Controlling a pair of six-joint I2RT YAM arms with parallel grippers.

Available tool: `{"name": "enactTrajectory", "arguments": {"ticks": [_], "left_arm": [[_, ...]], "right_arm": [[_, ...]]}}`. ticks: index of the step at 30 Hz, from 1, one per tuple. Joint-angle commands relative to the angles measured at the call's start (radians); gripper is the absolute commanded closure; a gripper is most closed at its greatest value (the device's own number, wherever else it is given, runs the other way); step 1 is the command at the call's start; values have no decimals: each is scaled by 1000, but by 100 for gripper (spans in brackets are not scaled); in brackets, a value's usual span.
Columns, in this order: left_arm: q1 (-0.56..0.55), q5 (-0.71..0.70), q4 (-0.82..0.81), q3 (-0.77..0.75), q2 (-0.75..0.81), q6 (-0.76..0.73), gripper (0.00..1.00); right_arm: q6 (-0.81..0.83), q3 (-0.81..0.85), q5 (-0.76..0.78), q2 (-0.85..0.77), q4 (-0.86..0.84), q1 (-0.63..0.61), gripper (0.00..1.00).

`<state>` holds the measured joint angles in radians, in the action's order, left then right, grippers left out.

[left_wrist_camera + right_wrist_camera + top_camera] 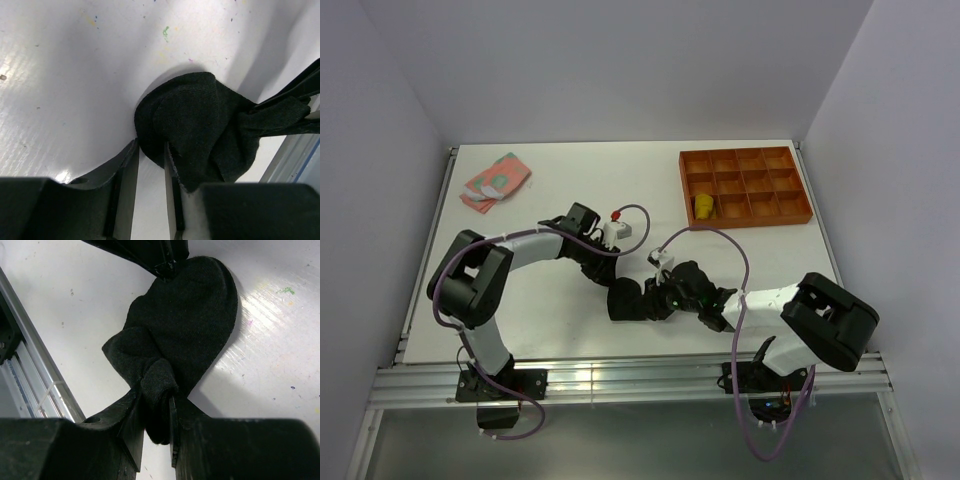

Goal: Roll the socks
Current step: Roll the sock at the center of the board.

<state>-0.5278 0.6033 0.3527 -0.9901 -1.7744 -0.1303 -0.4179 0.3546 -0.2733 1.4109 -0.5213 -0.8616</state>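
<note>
Wrist views show right hand (pixel 156 402) clamped on black sock (pixel 190 315), left hand (pixel 151 149) parted at its edge.

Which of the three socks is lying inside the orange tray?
The mustard-yellow sock: it sits in the near left corner compartment of the orange tray. The pink sock and the black sock lie on the table.

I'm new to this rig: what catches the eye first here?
Near the front edge of the white table, the right gripper pinches a fold of a crumpled black fabric sock, while the left gripper sits open at its rounded end. Far right, a rigid orange compartment tray holds a mustard-yellow sock. A pink sock with green patches lies far left.
</note>
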Motion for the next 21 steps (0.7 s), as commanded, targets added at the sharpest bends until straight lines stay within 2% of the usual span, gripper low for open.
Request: {"name": "enactTrajectory", "arguments": {"ticks": [1,6,11,21], "left_arm": [[-3,59,19,-39,-2,-8,67],[15,64,0,-38,9,20,59],[28,-3,-27,-25,18,47,56],[22,-28,38,-50,-40,24,57]], "right_arm": [[11,21,22,16,43,-13,98],[14,24,20,20,43,-14,99],[11,23,19,19,43,-13,99],[16,30,17,22,52,-14,99]]}}
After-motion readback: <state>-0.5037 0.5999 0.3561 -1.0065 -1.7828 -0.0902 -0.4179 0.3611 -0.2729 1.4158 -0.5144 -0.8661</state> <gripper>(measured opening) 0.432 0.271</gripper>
